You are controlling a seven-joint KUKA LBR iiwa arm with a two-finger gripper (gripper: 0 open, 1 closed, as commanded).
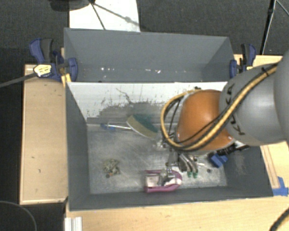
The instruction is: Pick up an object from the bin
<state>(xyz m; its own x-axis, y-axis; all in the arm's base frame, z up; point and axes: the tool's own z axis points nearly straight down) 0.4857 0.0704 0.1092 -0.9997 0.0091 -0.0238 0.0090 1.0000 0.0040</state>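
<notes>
Across most of the view sits the bin [77,143]: grey sheet metal, rectangular, w/ tall sloped walls. The back wall is scuffed and streaked, and the floor is dull and scratched.

Next in size is the arm [274,109], a smooth grey rounded casing coming in from view-right over the bin's right rim. At its wrist there's a glossy orange domed cover [202,114], w/ black and yellow cables [166,121] looped round its left side.

Below the cover, the gripper [172,174] is down low near the bin floor, toward the front wall and approx mid-width. It's a dark metal cluster seen from above. Can't tell if it's wide or narrow, or whether it grips anything.

Loose things, big to small:
- Flat leaf-shaped piece [143,124], teal w/ a pale edge, lying toward the back of the floor, just left of the cables.
- Purple thing [159,183], plastic-looking, low and blocky w/ a lighter patch on top. It lies right by the front wall, directly under/beside the gripper tip. They look to be touching, though that's not certain.
- Blue chunky piece [216,159], hard-edged, on the floor right of the gripper, partly under the arm.
- Thin blue stick [111,127], lying flat, left of the teal piece, near the back.
- Small grey-brown crumbly lump [111,166], rough-textured, alone on the left part of the floor, well apart from the rest.
- Tiny green bits [192,175], just right of the gripper.
</notes>
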